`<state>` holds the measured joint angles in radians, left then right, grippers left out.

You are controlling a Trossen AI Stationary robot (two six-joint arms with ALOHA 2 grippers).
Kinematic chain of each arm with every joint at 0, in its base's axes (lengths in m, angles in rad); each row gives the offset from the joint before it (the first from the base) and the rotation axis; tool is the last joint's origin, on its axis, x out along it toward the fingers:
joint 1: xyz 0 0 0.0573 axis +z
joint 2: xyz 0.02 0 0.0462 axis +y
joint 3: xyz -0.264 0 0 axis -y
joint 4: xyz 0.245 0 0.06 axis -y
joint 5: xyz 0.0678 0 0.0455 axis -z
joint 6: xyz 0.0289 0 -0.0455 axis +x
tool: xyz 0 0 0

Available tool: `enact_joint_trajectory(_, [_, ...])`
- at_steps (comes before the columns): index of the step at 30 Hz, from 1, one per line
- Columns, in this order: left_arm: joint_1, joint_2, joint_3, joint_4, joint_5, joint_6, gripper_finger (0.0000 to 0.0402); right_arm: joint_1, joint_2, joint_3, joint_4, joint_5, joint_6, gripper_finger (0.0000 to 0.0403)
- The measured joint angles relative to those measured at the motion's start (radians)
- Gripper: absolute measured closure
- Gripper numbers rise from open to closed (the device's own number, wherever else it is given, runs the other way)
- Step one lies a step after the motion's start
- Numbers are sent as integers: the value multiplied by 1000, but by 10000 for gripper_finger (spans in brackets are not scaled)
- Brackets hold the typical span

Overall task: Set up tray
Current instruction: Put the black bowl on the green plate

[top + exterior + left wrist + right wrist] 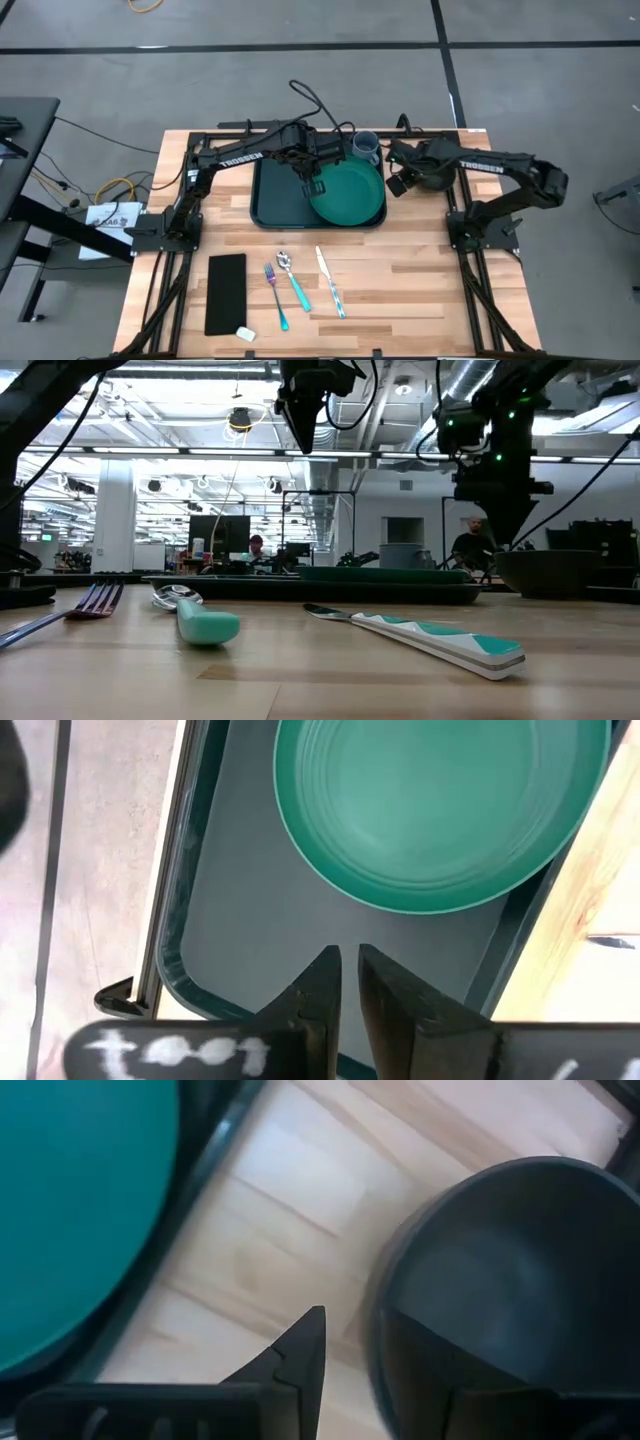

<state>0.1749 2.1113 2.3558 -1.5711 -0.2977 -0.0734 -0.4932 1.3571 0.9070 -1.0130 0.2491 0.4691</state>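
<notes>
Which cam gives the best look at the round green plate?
The left wrist view: the round green plate fills the upper right of the frame, lying on the dark green plastic tray. High view shows it whole but small. Low view gives only its edge; right wrist view only a cropped part.

Two matte black jointed arms carry white "TROSSEN" lettering along their upper links. Black cables loop from the left arm's wrist. The left gripper ends in two flat, dark, tapering fingers; green indicator lights glow on the right arm's housing.
</notes>
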Motion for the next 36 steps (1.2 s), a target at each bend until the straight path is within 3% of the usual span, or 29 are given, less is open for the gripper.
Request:
enact_joint_trajectory(10, [0,0,0,0,1,0,372,-44,38,0,-4,38,-1,313])
enact_joint_trajectory(36, [0,0,0,0,0,1,372,-66,50,0,28,-8,1,313])
